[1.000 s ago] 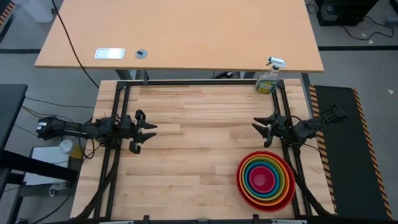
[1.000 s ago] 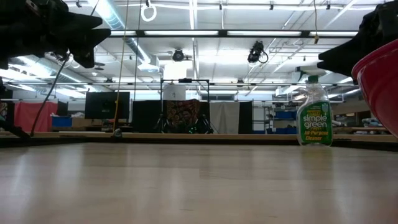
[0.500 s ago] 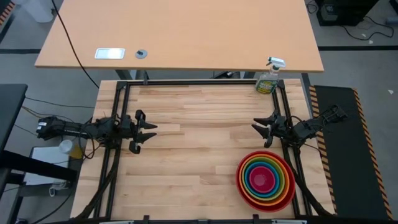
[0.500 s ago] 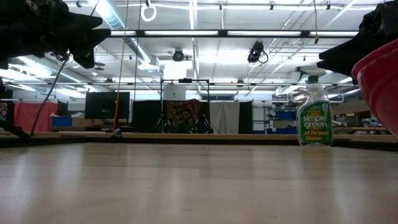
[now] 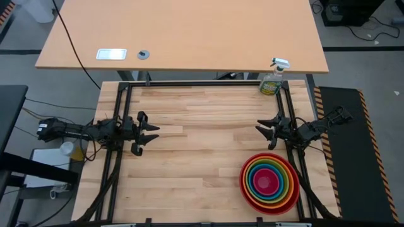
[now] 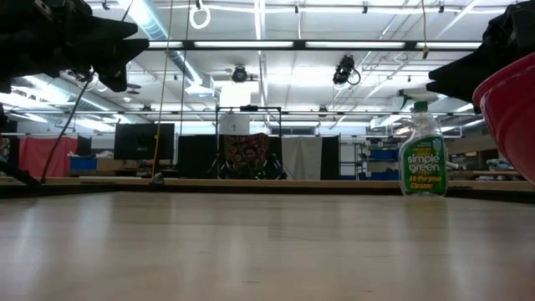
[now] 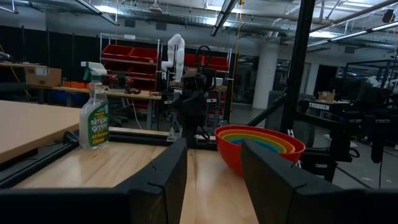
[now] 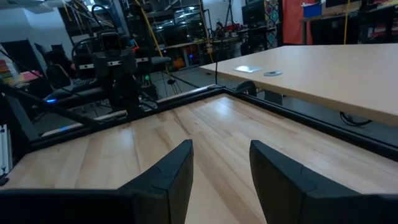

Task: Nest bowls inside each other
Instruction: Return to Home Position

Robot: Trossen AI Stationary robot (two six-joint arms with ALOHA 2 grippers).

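The bowls (image 5: 270, 183) sit nested in one stack near the table's near right corner: red outermost, then orange, lime green, blue, and magenta pink in the middle. The stack rests by the red bowl's base on the wood. In the left wrist view the stack (image 7: 260, 144) shows from the side. My left gripper (image 5: 150, 133) hovers open at the table's left edge, level, with nothing between its fingers. My right gripper (image 5: 265, 131) hovers open at the right edge, just beyond the stack's far side, holding nothing.
A green spray bottle (image 5: 273, 81) with a white trigger stands at the table's far right corner. A black metal frame (image 5: 202, 83) borders the table. A tan desk (image 5: 183, 34) lies beyond the far edge. Bare wood spreads across the table's middle.
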